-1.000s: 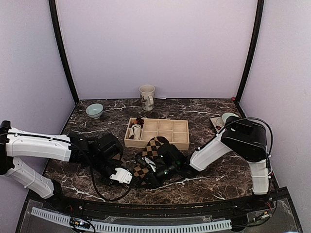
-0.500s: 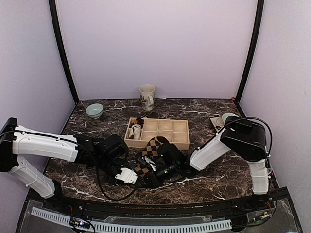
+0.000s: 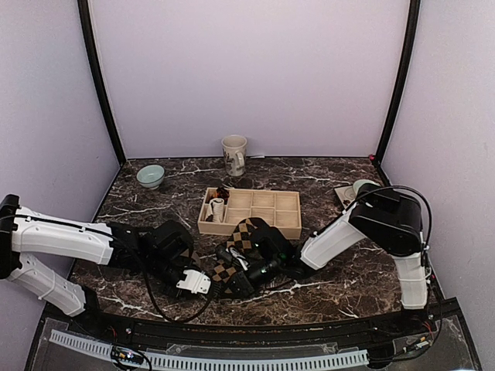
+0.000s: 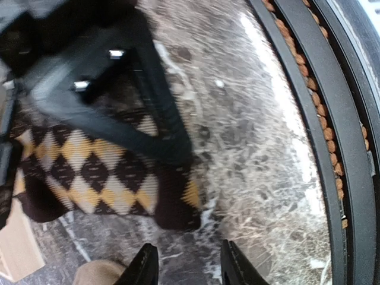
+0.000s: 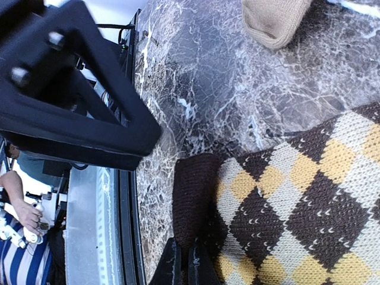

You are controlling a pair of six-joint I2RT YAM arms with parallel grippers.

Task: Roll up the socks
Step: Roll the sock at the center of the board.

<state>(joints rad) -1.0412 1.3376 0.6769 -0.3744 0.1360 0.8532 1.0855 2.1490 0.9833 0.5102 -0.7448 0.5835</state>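
1. The table (image 3: 348,278) is dark marble with white veins.
2. A mug (image 3: 233,154) and a green bowl (image 3: 150,176) stand at the rear.
3. A wooden tray (image 3: 251,229) lies in the middle.
4. The argyle sock (image 3: 246,234) lies just before the tray, with the tan sock (image 5: 273,21) near it.

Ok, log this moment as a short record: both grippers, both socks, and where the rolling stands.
right gripper: shut on the dark end band of the dark brown and cream argyle knit sock
left gripper: open, empty, over bare marble near that same end
argyle sock state: flat on the dark marble tabletop, not yet rolled
other sock: plain tan knit sock, only its rounded end visible, apart from the argyle one, untouched
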